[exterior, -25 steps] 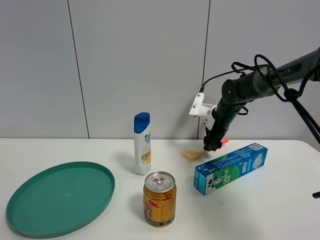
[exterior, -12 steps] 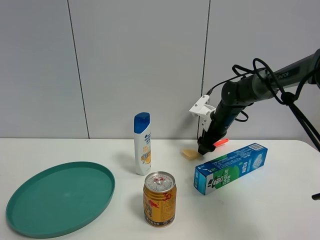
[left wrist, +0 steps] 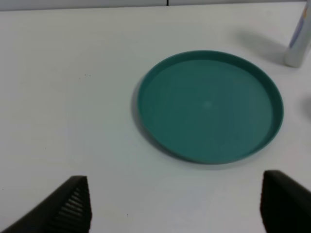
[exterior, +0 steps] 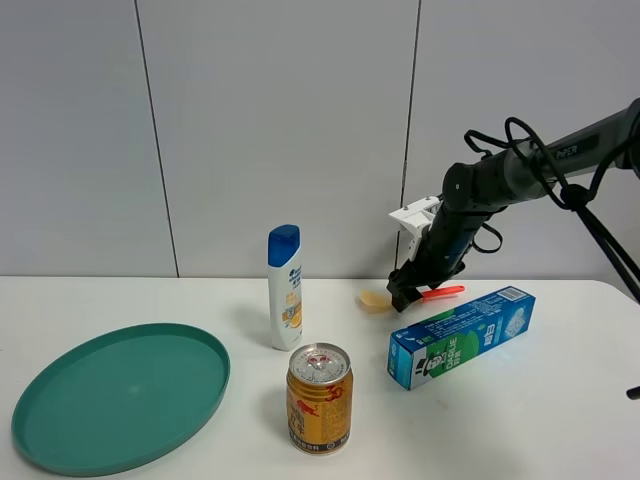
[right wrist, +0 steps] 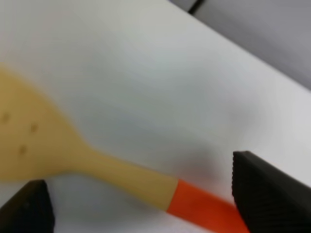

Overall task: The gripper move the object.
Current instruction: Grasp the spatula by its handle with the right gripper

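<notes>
The tan slotted spatula [exterior: 375,298] with an orange-red handle [exterior: 443,292] lies at the back of the white table, just behind the toothpaste box. My right gripper [exterior: 403,297] is down over the neck of the spatula. In the right wrist view the gripper [right wrist: 138,172] is open. Its two black fingers [right wrist: 265,194] stand wide apart on either side of the spatula [right wrist: 87,162], and I see no pinch on it. My left gripper [left wrist: 176,179] is open and empty above the table near the green plate [left wrist: 209,104]. It is out of the exterior view.
A blue-green toothpaste box [exterior: 462,335] lies just in front of the spatula. A white shampoo bottle [exterior: 285,288] stands left of it. A gold can [exterior: 319,398] stands in front of the bottle. The green plate [exterior: 120,395] lies at the front left.
My right gripper has moved a little left and down and turned. The spatula's head now sits slightly further left and back, and more of the orange-red handle shows.
</notes>
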Available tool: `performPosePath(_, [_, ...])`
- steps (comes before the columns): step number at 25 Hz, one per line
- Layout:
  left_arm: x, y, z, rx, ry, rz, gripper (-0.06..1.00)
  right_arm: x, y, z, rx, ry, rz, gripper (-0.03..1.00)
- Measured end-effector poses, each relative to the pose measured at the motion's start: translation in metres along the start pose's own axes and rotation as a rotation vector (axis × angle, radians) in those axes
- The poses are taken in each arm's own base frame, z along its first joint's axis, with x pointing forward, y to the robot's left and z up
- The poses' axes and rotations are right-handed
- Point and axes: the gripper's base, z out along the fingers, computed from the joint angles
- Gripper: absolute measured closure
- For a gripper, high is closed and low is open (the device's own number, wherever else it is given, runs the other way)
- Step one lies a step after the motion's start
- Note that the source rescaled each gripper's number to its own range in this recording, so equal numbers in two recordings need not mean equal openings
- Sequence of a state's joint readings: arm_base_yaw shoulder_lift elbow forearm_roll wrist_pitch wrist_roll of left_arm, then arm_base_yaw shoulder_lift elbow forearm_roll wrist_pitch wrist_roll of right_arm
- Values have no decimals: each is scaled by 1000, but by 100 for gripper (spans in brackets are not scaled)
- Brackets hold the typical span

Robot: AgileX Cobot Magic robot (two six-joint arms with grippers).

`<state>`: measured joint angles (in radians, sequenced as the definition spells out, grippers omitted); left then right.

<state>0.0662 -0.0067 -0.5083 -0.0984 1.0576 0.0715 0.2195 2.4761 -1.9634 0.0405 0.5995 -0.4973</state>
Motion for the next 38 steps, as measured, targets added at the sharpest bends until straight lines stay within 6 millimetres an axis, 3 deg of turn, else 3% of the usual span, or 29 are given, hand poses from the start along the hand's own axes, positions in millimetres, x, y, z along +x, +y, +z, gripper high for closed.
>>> performPosePath(5, [0, 0, 0, 0, 0, 0, -6, 1, 3, 2, -33, 0, 158, 25])
performPosePath(9, [0, 0, 0, 0, 0, 0, -6, 1, 5, 3, -54, 0, 184, 25])
performPosePath(13, [0, 0, 0, 0, 0, 0, -6, -1, 5, 0, -52, -6, 91, 25])
performPosePath(22, [0, 0, 0, 0, 0, 0, -6, -20, -6, -34, 15, -79, -136, 25])
performPosePath(32, [0, 0, 0, 0, 0, 0, -6, -17, -6, -35, 13, -40, -484, 25])
performPosePath(38, [0, 0, 0, 0, 0, 0, -6, -11, -10, -32, 7, -24, -444, 32])
